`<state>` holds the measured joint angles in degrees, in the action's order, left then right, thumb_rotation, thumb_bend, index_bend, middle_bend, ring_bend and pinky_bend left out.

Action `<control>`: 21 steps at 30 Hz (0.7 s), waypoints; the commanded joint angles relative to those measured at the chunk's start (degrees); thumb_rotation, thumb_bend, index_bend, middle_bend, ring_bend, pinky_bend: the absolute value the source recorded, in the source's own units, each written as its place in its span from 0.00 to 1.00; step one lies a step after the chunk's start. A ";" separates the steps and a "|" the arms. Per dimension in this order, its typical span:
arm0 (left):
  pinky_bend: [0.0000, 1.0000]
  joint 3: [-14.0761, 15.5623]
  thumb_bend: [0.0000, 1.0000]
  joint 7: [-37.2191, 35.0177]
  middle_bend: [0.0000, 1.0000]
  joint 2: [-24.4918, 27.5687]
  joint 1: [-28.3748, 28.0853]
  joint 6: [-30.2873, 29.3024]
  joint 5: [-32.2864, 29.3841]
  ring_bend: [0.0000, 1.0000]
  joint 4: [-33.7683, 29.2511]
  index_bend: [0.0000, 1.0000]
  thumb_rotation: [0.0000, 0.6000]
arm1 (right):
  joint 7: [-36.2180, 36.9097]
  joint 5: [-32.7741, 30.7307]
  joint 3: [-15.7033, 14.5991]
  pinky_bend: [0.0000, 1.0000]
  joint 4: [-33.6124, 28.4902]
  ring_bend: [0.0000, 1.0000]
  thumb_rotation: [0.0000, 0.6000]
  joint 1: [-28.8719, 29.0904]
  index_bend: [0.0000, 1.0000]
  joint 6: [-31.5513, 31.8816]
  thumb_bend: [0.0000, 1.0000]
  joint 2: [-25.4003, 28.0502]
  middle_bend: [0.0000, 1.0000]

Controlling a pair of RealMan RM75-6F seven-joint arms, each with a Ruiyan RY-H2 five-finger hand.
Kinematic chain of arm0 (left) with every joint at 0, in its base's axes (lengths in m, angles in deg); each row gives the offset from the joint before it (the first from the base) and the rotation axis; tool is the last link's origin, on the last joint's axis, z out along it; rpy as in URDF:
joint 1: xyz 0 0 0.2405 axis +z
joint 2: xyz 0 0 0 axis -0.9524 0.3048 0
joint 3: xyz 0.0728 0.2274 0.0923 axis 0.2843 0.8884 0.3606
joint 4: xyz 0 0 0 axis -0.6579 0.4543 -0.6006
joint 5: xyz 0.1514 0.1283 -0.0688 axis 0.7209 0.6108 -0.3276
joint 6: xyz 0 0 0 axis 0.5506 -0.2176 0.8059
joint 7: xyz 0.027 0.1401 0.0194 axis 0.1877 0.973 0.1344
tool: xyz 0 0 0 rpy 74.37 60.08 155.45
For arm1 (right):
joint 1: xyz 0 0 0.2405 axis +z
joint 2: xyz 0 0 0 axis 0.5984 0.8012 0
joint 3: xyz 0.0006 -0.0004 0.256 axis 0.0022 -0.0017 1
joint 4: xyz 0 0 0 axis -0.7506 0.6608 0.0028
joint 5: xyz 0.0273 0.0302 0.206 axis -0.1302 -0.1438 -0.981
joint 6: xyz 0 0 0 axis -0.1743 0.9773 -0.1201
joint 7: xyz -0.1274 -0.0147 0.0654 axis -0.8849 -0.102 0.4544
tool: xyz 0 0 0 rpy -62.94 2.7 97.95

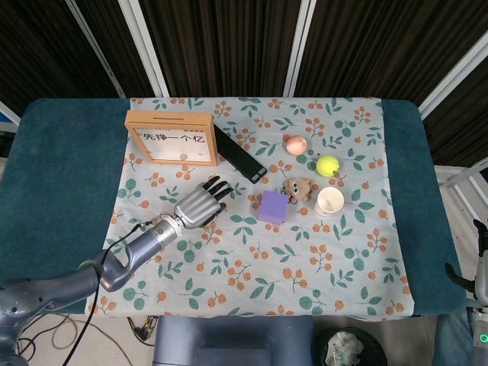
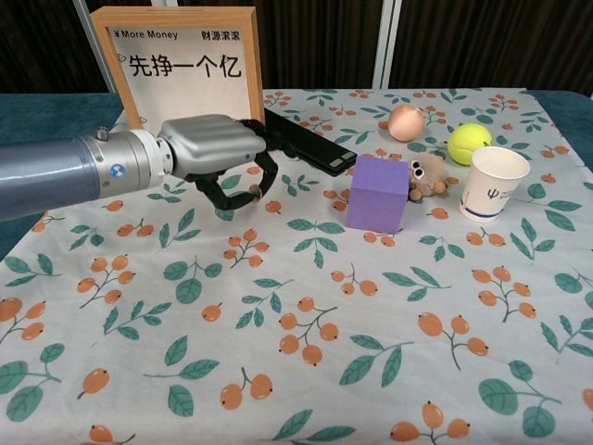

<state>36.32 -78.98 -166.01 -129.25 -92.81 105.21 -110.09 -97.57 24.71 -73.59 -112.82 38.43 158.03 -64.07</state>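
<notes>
My left hand [image 1: 202, 202] hovers above the floral cloth, fingers apart and lightly curled, holding a small coin at the fingertips. In the chest view the left hand [image 2: 218, 153] hangs just in front of the wooden picture frame [image 2: 183, 79] and beside the near end of the long black box [image 2: 309, 140]. The frame [image 1: 171, 138] and black box [image 1: 239, 153] lie just beyond its fingertips. A purple cube [image 1: 273, 207] stands to its right. Only a sliver of my right hand [image 1: 479, 267] shows, off the table's right edge.
Right of the cube [image 2: 379, 193] sit a small plush toy [image 2: 428, 177], a white paper cup [image 2: 497, 183], a yellow tennis ball [image 2: 469, 143] and a pale peach-coloured ball [image 2: 406, 121]. The floral cloth [image 1: 252, 282] covers a teal table [image 1: 61, 175].
</notes>
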 commanded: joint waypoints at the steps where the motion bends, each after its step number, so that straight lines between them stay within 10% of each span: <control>1: 0.00 -2.69 0.48 1.97 0.10 3.75 -0.29 -1.80 -1.24 0.00 -4.54 0.66 1.00 | 0.02 0.04 0.00 0.00 -0.01 0.00 1.00 0.01 0.13 0.04 0.26 -0.02 0.03; 21: 0.00 -19.02 0.48 17.31 0.13 29.85 -7.99 6.92 -25.77 0.00 -26.31 0.68 1.00 | 0.13 0.31 -0.13 0.00 0.00 0.00 1.00 -0.06 0.13 0.34 0.26 -0.16 0.03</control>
<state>18.79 -64.08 -138.29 -135.32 -88.41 83.56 -135.82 -97.45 25.00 -73.70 -112.81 38.36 158.39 -64.25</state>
